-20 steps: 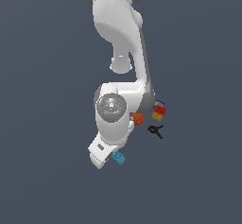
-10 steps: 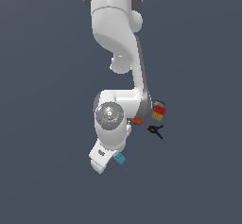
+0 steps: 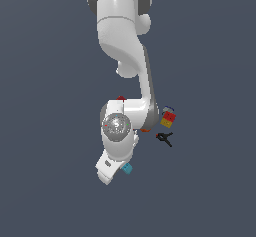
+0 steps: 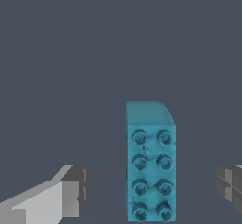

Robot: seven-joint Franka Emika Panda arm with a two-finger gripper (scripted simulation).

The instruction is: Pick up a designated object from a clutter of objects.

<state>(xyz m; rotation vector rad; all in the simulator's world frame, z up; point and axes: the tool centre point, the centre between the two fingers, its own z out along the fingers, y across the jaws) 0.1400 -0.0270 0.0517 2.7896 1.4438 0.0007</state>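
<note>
Jaws spread wide, straddling the cyan studded brick (image 4: 150,171) without touching it, so closing should catch its long sides. Brick lying flat between the fingers (image 4: 71,190) of the gripper (image 4: 151,185), well apart from red-and-yellow block (image 3: 168,118) and black clamp (image 3: 165,138), leaving room to descend.

i can read no writing, label, brand, number or sign anywhere in either view. the cyan brick (image 4: 150,171) in front of my wrist camera shows only plain studs, and the red-and-yellow block (image 3: 168,118) is too small to show any marks.
</note>
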